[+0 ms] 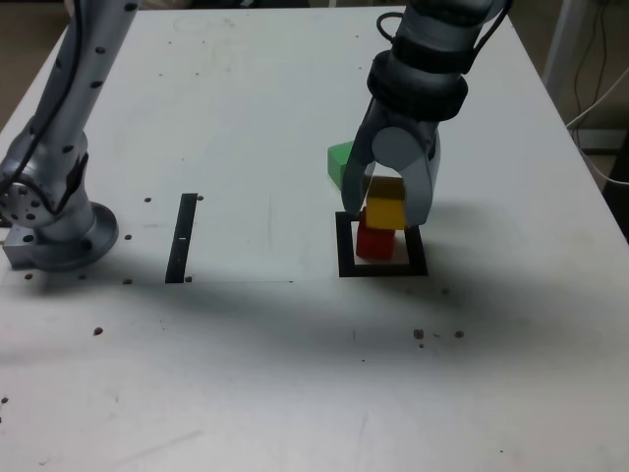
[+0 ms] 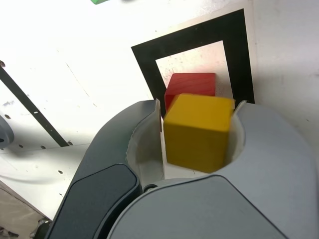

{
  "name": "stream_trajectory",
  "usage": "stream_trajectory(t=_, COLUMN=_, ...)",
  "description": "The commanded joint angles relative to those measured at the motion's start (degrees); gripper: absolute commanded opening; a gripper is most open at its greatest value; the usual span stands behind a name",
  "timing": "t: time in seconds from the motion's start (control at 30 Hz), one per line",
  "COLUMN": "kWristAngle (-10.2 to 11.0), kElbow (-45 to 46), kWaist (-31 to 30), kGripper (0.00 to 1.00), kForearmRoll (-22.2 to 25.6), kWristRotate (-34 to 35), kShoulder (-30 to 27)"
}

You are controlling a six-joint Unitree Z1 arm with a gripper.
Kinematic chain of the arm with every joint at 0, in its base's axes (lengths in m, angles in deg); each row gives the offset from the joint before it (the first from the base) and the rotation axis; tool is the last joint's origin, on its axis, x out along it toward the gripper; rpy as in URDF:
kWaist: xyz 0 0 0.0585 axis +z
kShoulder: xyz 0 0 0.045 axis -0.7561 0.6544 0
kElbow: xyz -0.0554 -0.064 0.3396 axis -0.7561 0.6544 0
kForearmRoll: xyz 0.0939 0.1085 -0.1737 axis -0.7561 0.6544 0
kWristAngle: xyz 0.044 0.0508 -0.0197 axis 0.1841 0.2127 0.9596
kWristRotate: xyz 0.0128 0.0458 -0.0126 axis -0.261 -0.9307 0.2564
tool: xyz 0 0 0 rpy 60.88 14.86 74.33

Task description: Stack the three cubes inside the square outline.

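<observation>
Glossy yellow cube (image 2: 197, 132) (slightly tilted), smooth curved grey tool (image 2: 199, 129)

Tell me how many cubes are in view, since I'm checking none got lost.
3: the red cube within the square outline, the yellow cube above it between the hand's fingers, and the green cube behind, partly hidden.

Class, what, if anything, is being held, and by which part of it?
Nothing is held: the yellow cube is between the open jaws, a gap showing along one side.
</observation>
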Motion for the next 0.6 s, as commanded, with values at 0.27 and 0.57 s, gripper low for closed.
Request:
stream_trajectory(t=0.27, kWristAngle=-0.03, kElbow=0.87, kWaist=0.4, kGripper=0.99, kForearmRoll=0.11, kWristRotate=-0.23, kShoulder=0.48)
stream_trajectory(t=0.57, kWristAngle=0.73, kElbow=1.38, kWaist=0.44, kGripper=1.0, kForearmRoll=0.11, kWristRotate=-0.25, kShoulder=-0.83)
